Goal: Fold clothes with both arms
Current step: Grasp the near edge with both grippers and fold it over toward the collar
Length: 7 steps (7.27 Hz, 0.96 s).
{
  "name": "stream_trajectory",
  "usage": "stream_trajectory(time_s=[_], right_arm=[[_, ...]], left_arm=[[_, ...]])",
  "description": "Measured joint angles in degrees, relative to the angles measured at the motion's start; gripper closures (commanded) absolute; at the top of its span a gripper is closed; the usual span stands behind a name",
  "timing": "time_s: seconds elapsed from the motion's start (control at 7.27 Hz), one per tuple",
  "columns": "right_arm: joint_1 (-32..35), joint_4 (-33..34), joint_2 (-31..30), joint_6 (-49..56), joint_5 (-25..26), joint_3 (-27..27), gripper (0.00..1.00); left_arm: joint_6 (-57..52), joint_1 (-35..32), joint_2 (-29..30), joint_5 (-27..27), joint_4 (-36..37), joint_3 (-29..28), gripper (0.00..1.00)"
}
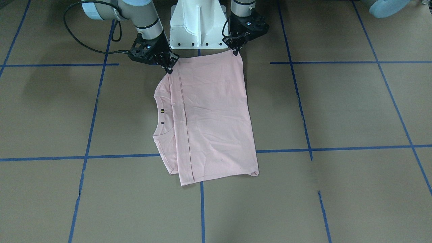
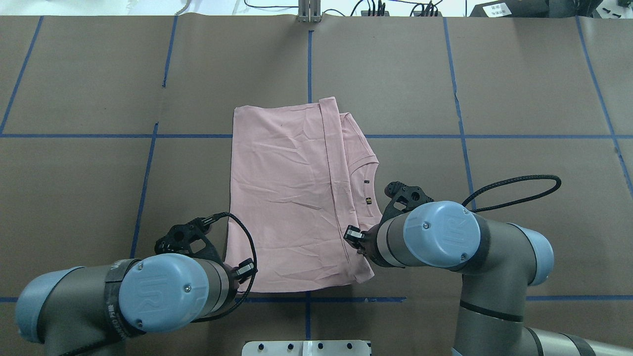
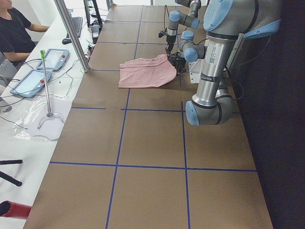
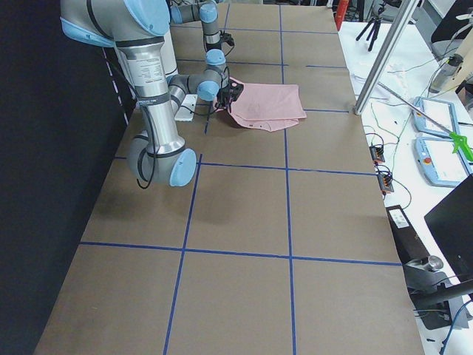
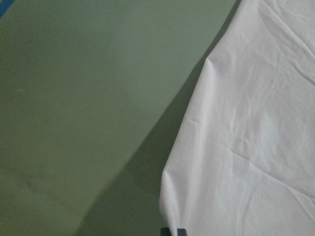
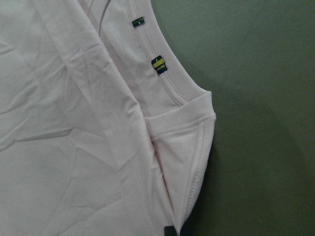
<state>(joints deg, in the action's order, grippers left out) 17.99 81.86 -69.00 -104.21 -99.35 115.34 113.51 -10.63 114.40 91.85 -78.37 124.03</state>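
The pale pink T-shirt (image 1: 216,118) lies folded on the brown tabletop (image 1: 337,108), in the middle of it and near the white pedestal (image 1: 197,27) of the robot. The plain side is up. One layer lies over another, and its stitched edge runs beside the ribbed neck (image 6: 167,86), which looks out on the robot's right side and carries two small dark tags (image 6: 158,65). The edge of the shirt nearest to the robot is a little raised from the tabletop, with a shadow under it in the left wrist view. The left claw (image 1: 235,51) has its fingers closed together on the near corner on the robot's left. The right claw (image 1: 169,69) pinches in the same way the near corner beside the neck. The left arm (image 2: 163,291) and the right arm (image 2: 445,235) both bend low over this near edge. Blue tape lines (image 1: 337,148) divide the tabletop into squares, and one line passes under the far part of the shirt.
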Motion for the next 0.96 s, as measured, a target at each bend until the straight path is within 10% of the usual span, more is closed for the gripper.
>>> stream_trajectory(time_s=[0.96], right_arm=[[5.82,-1.10,6.06,6.41,0.58,-8.75,1.00]], left_arm=[[-9.34,-8.03,0.61,-0.26,-7.03,-5.65,1.00]])
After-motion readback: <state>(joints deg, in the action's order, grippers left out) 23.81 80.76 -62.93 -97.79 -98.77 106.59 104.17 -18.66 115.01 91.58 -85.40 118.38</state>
